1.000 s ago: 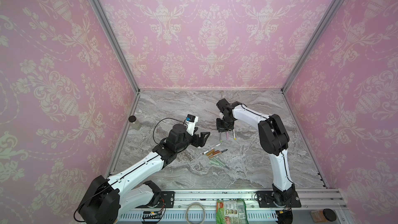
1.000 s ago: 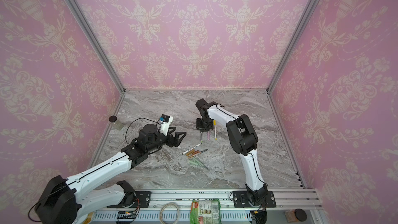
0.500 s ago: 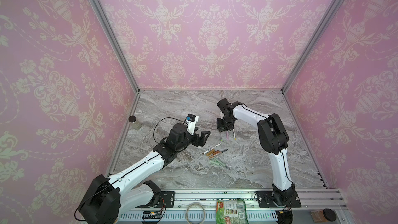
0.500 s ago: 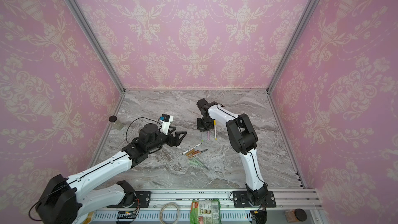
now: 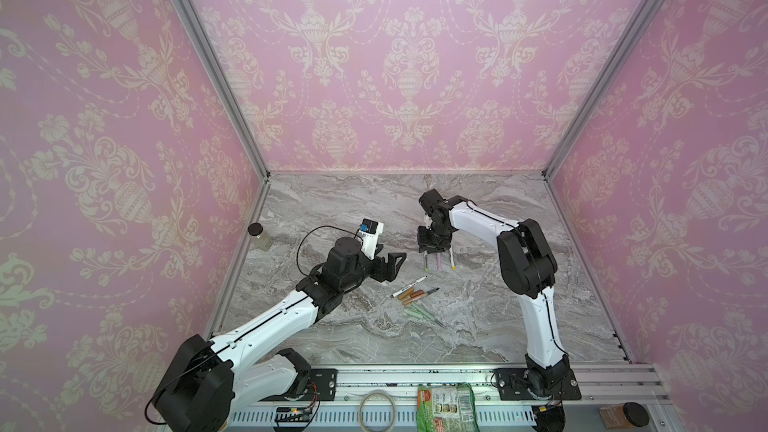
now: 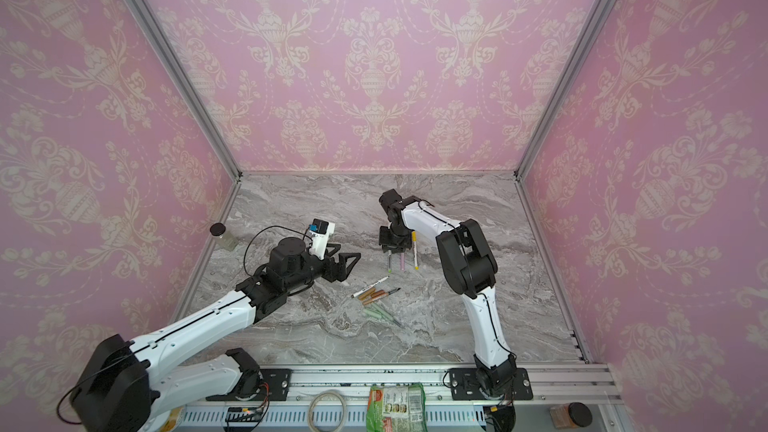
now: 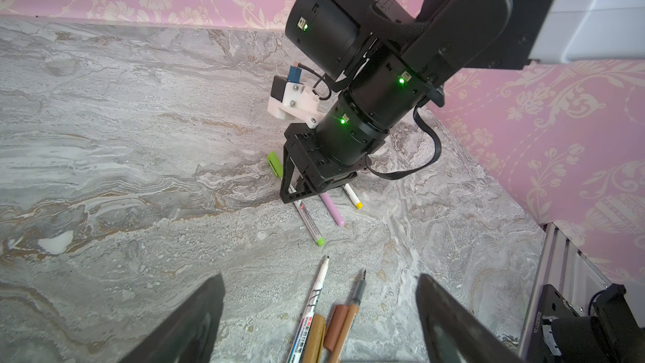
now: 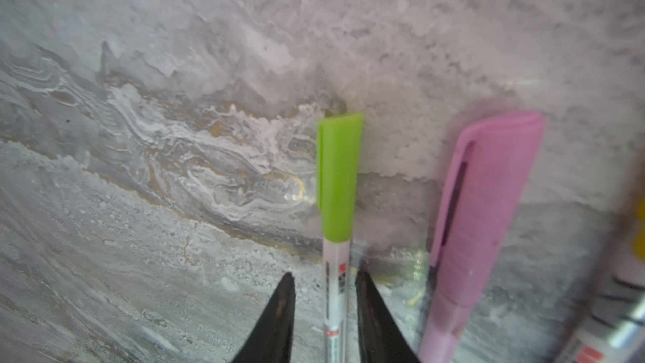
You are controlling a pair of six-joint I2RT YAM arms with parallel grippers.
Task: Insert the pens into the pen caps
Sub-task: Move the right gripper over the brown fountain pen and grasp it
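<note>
astride green-capped pen (image 8: 335,274), right fingers (image 8: 275,319) slightly parted

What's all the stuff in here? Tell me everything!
table: one, grey marble, underneath
walls: three, pink patterned, around it
green-capped pen: one, white, back of table
pink pen: one, capped, beside it
yellow-ended pen: one, white, beside the pink
uncapped pens: two, white and brown, mid-table
brown caps: two, beside those
pale green pieces: count unclear, nearer the front
small jar: one, black-lidded, left edge
tape roll, green packet, brown jar: one each, front rail
left hand: one, black, open, by the uncapped pens
right hand: one, black, open, astride the green-capped pen
</note>
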